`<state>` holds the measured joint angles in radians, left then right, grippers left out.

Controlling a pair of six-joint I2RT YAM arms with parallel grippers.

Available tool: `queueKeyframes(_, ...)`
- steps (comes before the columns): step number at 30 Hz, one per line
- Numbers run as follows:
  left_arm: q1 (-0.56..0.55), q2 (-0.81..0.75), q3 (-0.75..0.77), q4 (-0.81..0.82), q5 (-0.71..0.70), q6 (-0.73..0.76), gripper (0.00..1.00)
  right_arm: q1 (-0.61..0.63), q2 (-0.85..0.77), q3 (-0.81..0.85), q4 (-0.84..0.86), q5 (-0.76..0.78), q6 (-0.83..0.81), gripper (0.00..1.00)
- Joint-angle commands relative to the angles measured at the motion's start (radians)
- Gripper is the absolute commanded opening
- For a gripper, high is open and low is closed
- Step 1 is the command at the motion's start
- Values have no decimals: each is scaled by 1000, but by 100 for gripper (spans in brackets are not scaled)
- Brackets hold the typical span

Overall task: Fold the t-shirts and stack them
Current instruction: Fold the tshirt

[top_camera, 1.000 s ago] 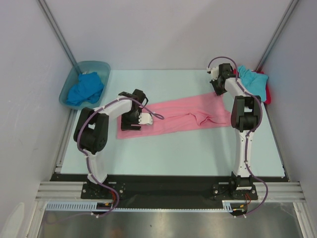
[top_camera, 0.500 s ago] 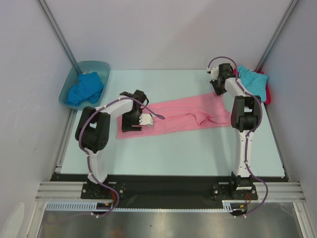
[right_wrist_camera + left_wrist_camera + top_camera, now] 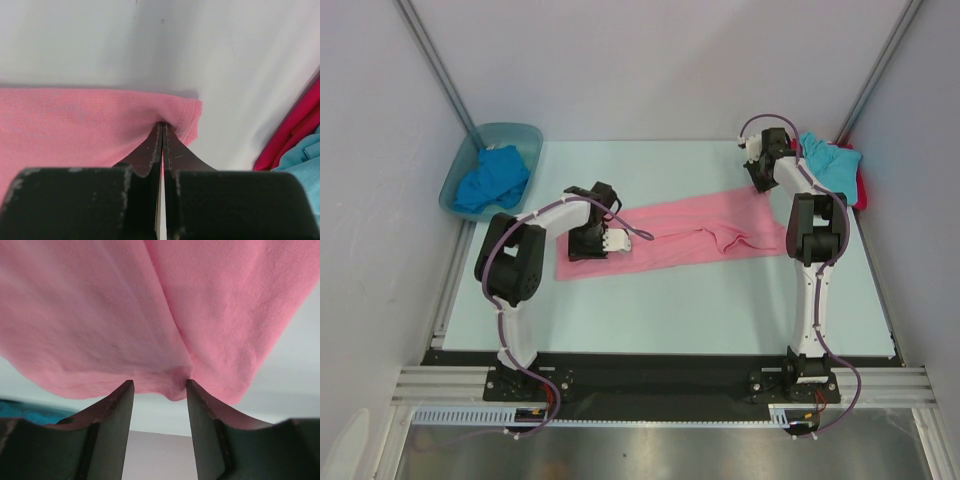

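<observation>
The pink t-shirt (image 3: 690, 235) lies stretched in a long band across the table. My left gripper (image 3: 608, 240) is over its left part, and in the left wrist view (image 3: 159, 390) its jaws stand open. A small pucker of the pink hem (image 3: 172, 387) sits between the fingertips. My right gripper (image 3: 757, 180) is shut on the shirt's far right corner (image 3: 172, 112). The royal blue t-shirt (image 3: 492, 178) lies crumpled in the tub. The turquoise t-shirt (image 3: 827, 160) lies on the red t-shirt (image 3: 861, 190) at the back right.
The blue-green translucent tub (image 3: 520, 133) stands at the back left corner. Grey walls close in the table on three sides. A black strip runs along the near edge by the arm bases.
My left arm's elbow has shifted a little to the right; its gripper stays over the shirt's left part. The right arm and the pink shirt have not visibly moved.
</observation>
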<state>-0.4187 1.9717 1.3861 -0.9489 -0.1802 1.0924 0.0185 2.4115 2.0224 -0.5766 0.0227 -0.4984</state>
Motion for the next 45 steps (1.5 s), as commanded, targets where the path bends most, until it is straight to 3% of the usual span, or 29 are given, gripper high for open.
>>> queueKeyframes(1, 3, -10, -10, 6, -2, -6, 49, -28, 1, -16, -60, 91, -20, 0)
queueKeyframes(6, 3, -17, -27, -4, -1, -8, 37, -28, -2, -19, -60, 95, -22, 0)
queueKeyframes(9, 4, -16, -30, -11, -2, -11, 18, -29, -3, -21, -60, 95, -20, 0)
queueKeyframes(10, 4, -13, -30, -11, -5, -14, 0, -29, -3, -22, -58, 95, -20, 0)
queueKeyframes(15, 21, -25, 20, -21, -56, -19, 0, -29, -6, -24, -58, 91, -17, 0)
queueKeyframes(25, 52, -22, 300, -99, -137, 4, 0, -28, -11, -28, -58, 82, -11, 0)
queueKeyframes(33, 54, -14, 306, -90, -159, 11, 0, -29, -26, -59, -52, 85, -8, 0)
queueKeyframes(45, 57, -68, 180, 301, -312, 53, 0, -25, -25, -70, -54, 79, 7, 0)
